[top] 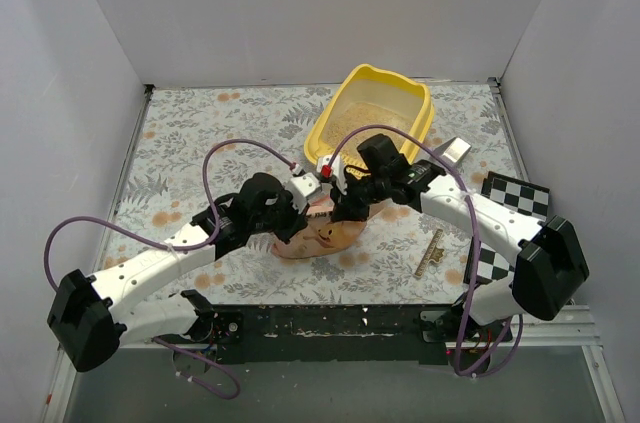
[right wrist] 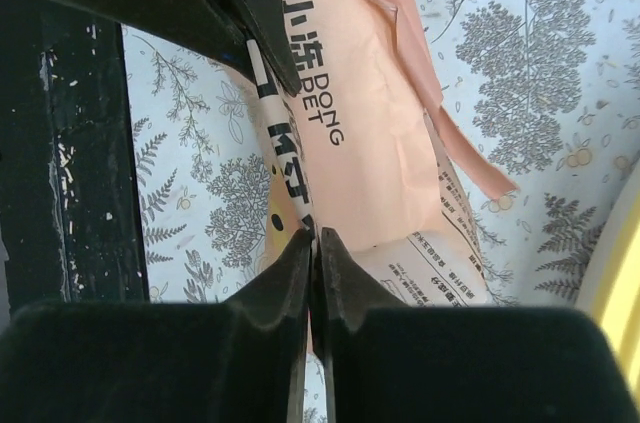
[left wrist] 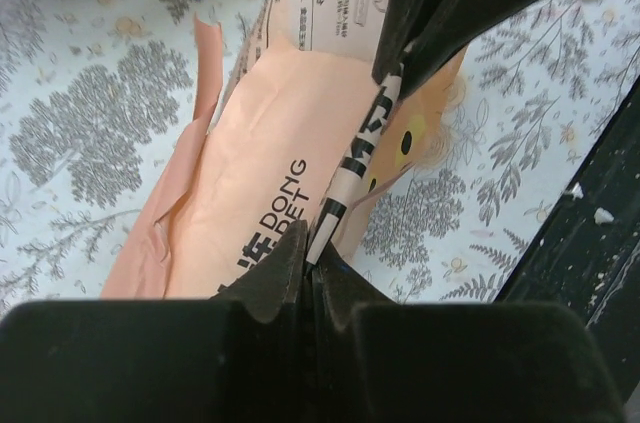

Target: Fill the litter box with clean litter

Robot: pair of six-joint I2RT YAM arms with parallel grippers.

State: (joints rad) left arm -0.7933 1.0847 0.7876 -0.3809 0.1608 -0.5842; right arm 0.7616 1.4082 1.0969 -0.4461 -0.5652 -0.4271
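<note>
The yellow litter box (top: 378, 115) stands at the back, right of centre, and its floor looks pale and grainy with clean litter (top: 372, 119). In front of it a peach-pink bag (top: 322, 236) lies on the floral mat. My left gripper (top: 301, 209) is shut on one end of the bag's black-and-white printed edge (left wrist: 345, 173); the pinch shows in the left wrist view (left wrist: 312, 261). My right gripper (top: 345, 205) is shut on the same edge close to the left one. The bag (right wrist: 375, 133) stretches between the two grippers. Its contents are hidden.
A grey metal scoop (top: 455, 151) lies right of the litter box. Checkerboard cards (top: 515, 193) and a thin strip (top: 430, 253) lie at the right. White walls enclose the table on three sides. The yellow box rim (right wrist: 622, 273) is close to the right gripper.
</note>
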